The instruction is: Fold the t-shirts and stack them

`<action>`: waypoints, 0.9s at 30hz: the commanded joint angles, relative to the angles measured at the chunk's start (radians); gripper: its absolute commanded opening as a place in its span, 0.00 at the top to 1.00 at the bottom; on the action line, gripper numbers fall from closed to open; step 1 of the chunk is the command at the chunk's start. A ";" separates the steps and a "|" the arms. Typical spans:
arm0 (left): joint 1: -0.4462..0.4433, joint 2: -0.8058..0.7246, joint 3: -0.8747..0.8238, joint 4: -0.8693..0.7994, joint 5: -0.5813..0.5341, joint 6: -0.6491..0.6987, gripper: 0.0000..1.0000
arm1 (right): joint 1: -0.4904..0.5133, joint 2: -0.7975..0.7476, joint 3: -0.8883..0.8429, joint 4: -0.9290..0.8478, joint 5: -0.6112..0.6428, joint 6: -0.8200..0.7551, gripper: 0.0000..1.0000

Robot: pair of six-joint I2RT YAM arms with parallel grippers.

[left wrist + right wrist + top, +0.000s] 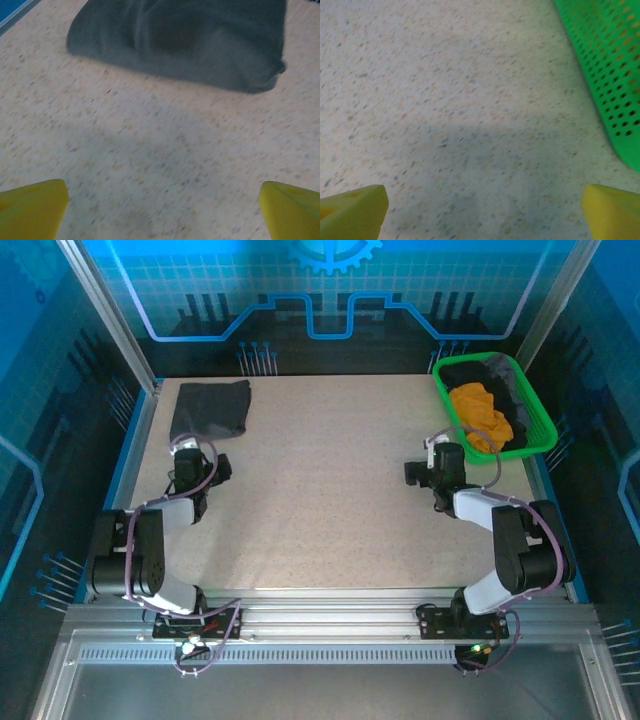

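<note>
Left gripper [164, 190]: mine, jaws apart, empty, over counter [330, 490] near folded dark shirt [210, 410], far-left corner. Right gripper [484, 192]: apart, empty, beside green basket [543, 425] holding orange shirt [480, 415] and second dark shirt [485, 375]. Fabric judged soft, light, floppy; pinch raised fold.

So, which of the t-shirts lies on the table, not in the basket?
The charcoal-black t-shirt, folded at the far left of the table. The orange t-shirt and the other dark t-shirt lie inside the green basket at the far right.
</note>
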 commanded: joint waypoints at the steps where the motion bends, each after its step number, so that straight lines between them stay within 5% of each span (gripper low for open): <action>1: 0.008 -0.041 -0.054 0.125 0.061 0.031 0.01 | -0.025 -0.021 -0.039 0.150 -0.065 -0.018 0.00; 5: -0.033 -0.078 -0.314 0.581 0.052 0.083 0.01 | -0.033 -0.066 -0.191 0.378 -0.105 -0.021 0.00; 8: -0.050 0.099 -0.412 0.948 0.067 0.109 0.01 | -0.031 -0.031 -0.245 0.498 -0.085 -0.023 0.00; 13: -0.097 0.043 -0.187 0.473 0.027 0.161 0.01 | -0.031 -0.033 -0.225 0.457 -0.085 -0.018 0.00; 27: -0.099 0.047 -0.192 0.492 0.028 0.162 0.01 | -0.017 -0.030 -0.224 0.461 -0.067 -0.029 0.00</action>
